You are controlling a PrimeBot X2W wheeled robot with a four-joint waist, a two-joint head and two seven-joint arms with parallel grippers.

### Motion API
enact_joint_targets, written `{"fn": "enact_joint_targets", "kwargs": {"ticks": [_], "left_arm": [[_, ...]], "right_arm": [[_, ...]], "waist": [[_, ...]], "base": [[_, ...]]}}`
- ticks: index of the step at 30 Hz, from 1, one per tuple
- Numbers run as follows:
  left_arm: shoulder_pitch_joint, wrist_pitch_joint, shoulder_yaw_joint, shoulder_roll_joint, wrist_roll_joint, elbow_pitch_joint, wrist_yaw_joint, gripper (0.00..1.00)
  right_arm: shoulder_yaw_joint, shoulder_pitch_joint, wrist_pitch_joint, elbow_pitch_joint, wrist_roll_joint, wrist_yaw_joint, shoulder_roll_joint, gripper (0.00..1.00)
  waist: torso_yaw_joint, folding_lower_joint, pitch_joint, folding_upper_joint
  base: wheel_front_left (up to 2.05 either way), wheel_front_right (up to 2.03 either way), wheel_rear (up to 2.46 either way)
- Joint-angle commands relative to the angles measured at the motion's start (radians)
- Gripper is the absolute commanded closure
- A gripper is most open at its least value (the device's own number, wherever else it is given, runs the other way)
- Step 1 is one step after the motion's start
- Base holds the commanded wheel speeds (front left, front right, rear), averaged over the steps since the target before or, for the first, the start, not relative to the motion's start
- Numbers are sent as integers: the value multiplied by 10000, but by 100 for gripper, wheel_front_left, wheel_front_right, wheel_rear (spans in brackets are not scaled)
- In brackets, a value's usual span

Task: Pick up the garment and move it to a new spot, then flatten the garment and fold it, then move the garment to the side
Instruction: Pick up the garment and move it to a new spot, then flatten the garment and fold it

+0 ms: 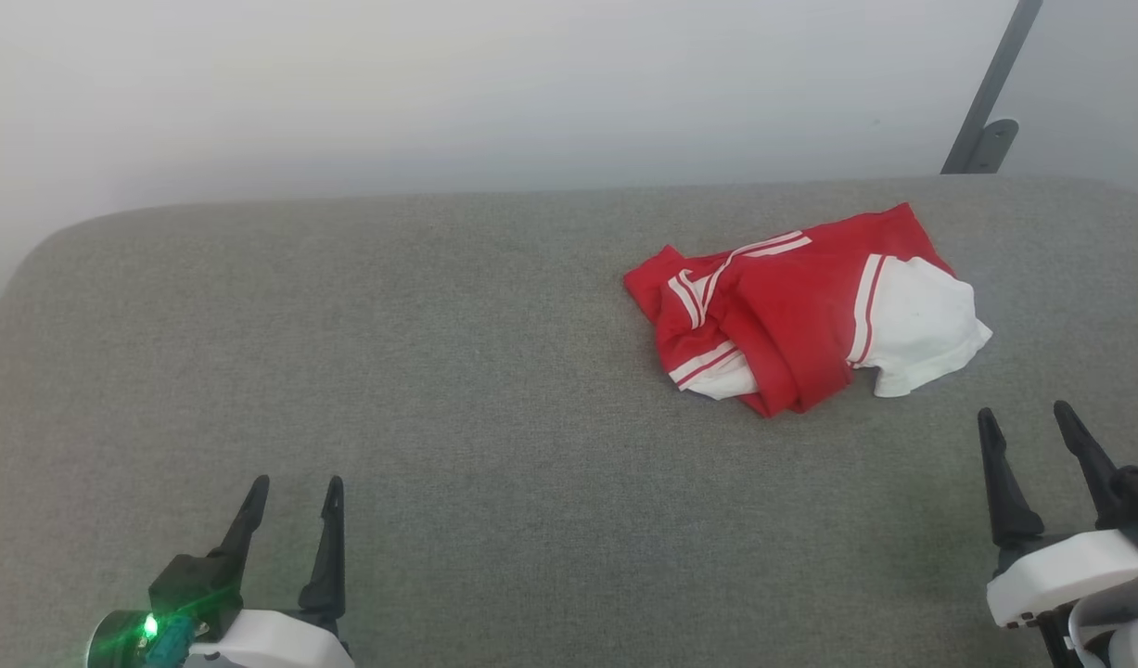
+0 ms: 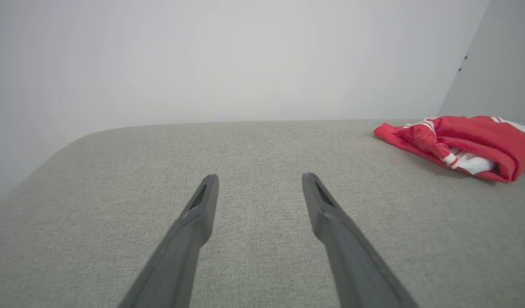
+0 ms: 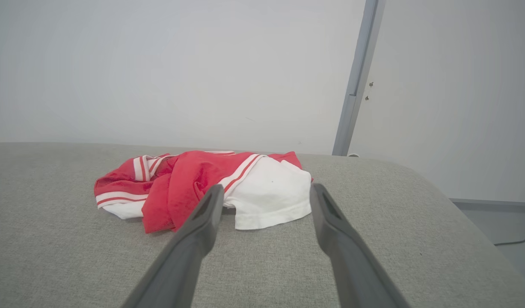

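Grey fabric surface (image 1: 439,371) holds crumpled red-and-white garment (image 1: 791,306).

Grey woven fabric surface (image 1: 439,371) beneath the fingers (image 2: 201,211); plain white wall (image 1: 439,83) beyond them; slim grey metal post (image 3: 357,81) farther right.

Matt cloth garment (image 1: 791,306), woven table (image 1: 439,371).

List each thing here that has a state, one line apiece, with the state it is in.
garment: crumpled in a heap on the grey cushion, neither flattened nor folded, not held.
left gripper: open, empty, over bare cushion, well apart from the garment.
right gripper: open, empty, pointing toward the garment's white part, short of it.
grey cushion: bears the garment toward its far right.
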Motion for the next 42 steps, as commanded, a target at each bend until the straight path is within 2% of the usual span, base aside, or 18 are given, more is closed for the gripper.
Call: {"fn": "enact_joint_targets", "kwargs": {"ticks": [1, 7, 12, 16, 18, 23, 27, 32, 40, 41, 42], "left_arm": [[-81, -50, 74, -62, 114, -28, -70, 0], [-243, -52, 78, -237, 436, -60, -195, 0], [-674, -52, -26, -495, 623, -149, -193, 0], [-1006, -52, -149, -695, 647, -168, -151, 0], [-1191, -52, -226, -740, 634, -104, -140, 0], [-1699, -52, -537, -831, 564, -23, -92, 0], [-2123, -51, -974, -850, 259, -15, 77, 0], [-2573, -51, -1526, -851, -103, -54, 423, 0], [-2894, -51, -2031, -849, -550, -198, 843, 0], [-2899, -53, -2053, -850, -571, -188, 862, 0], [-2920, -53, -2069, -852, -591, -165, 899, 0]], "right_arm": [[26, -63, -29, 64, 63, 1, -42, 0], [247, -424, -29, 218, 160, 1, -345, 0], [652, -1147, 198, 507, 517, 1, -1215, 0], [985, -2058, 1742, 823, 1518, 1, -2156, 0], [1263, -2625, 2910, 1063, 1929, -1, -2807, 0], [2031, -3869, 6161, 1536, 3349, -1, -3960, 0], [2492, -4757, 7958, 1734, 4140, -1, -4592, 0], [2747, -5708, 9128, 2138, 4770, -1, -4863, 0], [3330, -6235, 9468, 2900, 5333, -7, -4798, 0], [3404, -6237, 9449, 2973, 5372, -7, -4793, 24], [3510, -6207, 9452, 3034, 5400, -9, -4802, 67]], "waist": [[4, 0, 26, 0], [58, 0, 316, 0], [210, 0, 885, 0], [311, 0, 1425, 0], [359, 0, 1698, 0], [556, 0, 2450, 0], [753, 0, 3075, 0], [979, 0, 3778, 0], [1140, 0, 4355, 0], [1137, 0, 4370, 0], [1129, 0, 4378, 0]], "base": [[0, 0, 0], [0, 0, 0], [0, 0, 0], [0, 0, 0], [0, 0, 0], [0, 0, 0], [0, 0, 0], [0, 0, 0], [0, 0, 0], [0, 0, 0], [0, 0, 0]]}}
